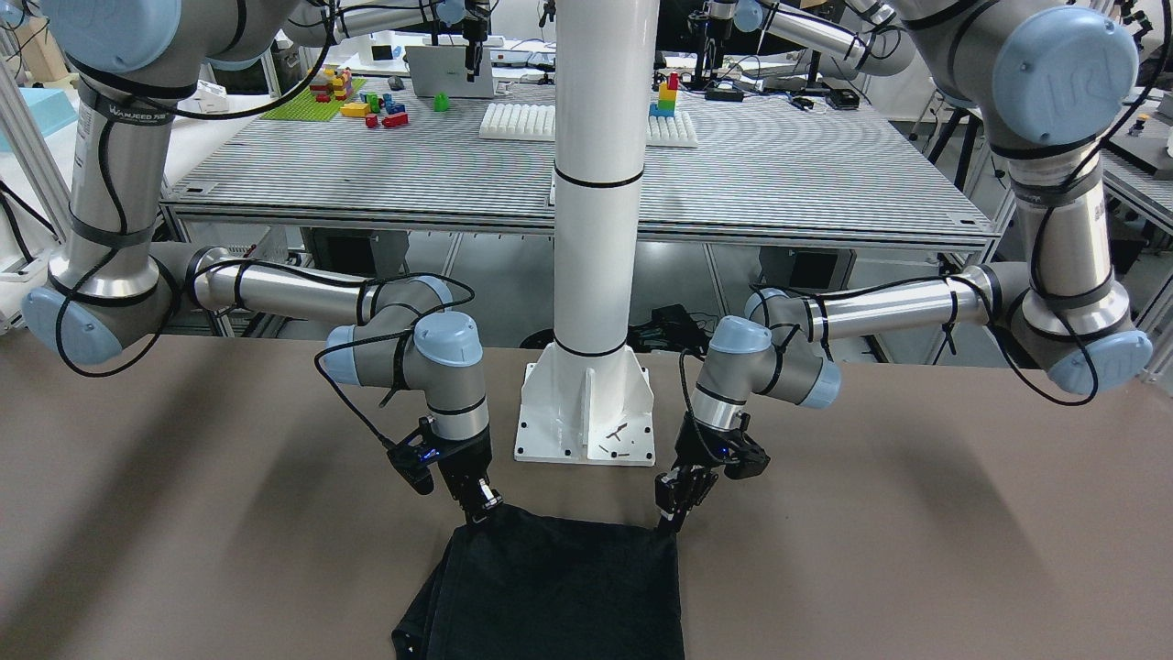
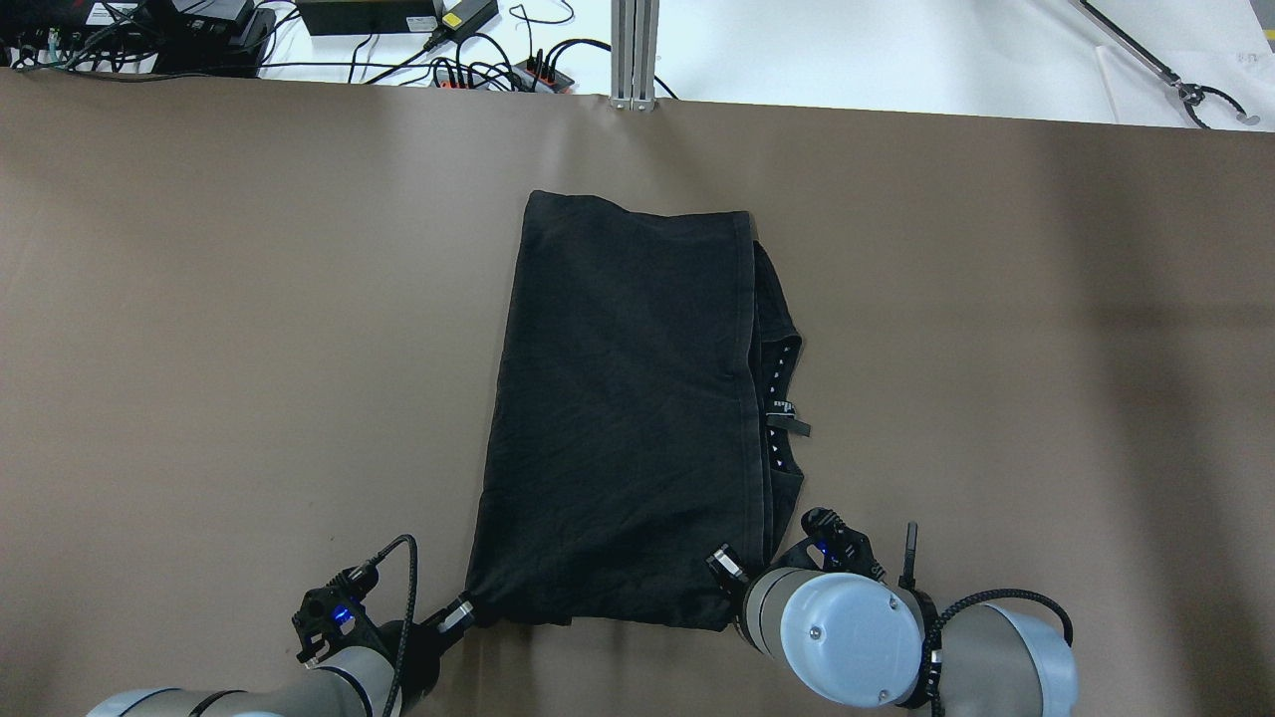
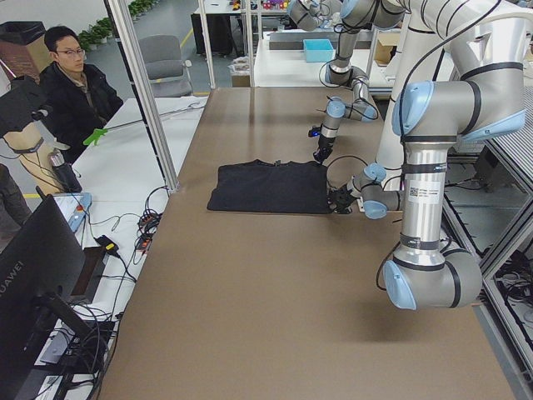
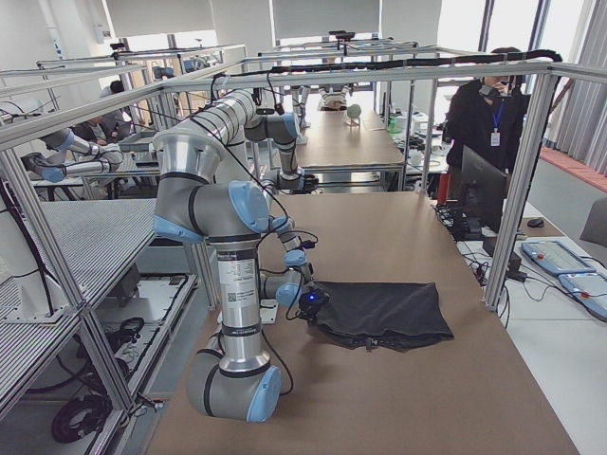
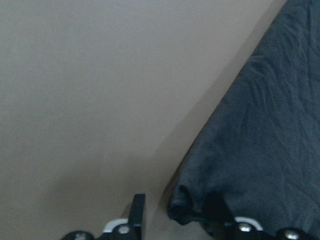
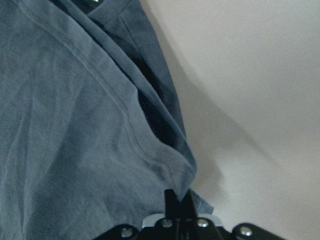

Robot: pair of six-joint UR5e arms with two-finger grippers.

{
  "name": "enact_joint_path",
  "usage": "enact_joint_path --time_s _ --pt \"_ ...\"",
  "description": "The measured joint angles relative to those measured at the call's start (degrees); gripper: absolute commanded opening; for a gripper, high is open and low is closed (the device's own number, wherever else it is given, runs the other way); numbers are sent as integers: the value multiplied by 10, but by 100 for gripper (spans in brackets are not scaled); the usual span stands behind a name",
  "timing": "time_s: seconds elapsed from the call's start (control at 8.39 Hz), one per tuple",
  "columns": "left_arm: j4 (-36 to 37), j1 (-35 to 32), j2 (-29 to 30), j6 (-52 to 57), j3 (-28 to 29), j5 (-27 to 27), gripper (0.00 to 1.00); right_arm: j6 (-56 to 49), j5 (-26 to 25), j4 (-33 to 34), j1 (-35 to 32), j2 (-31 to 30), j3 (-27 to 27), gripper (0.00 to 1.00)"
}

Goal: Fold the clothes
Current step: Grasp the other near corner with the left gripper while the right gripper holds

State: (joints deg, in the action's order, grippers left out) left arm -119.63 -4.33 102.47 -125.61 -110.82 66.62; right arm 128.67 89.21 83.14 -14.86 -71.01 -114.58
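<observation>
Clothes (image 2: 618, 398) flat mid-desk (image 2: 199, 299), short edge toward robot. Right tool (image 6: 178, 200) pinched onto near right corner. Left tool (image 5: 177, 212) partly open, near left corner between jaws, unclamped. Risk: lifting now likely drags one corner; layers skew, fold bunches. Desk brown, matte. Person (image 3: 75, 83) seated in lab beyond.

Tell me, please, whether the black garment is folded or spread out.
Folded: the black garment shows a top layer ending at a hem, with a lower layer peeking out beside it.
</observation>
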Motion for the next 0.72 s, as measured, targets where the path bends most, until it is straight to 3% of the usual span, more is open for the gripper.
enact_joint_path --time_s 0.36,0.72 --pt "1 -21 -4 4 -15 9 0 0 0 0 -1 -1 0 0" --pt "32 -4 -21 -1 -87 13 0 0 0 0 -1 -3 -17 0"
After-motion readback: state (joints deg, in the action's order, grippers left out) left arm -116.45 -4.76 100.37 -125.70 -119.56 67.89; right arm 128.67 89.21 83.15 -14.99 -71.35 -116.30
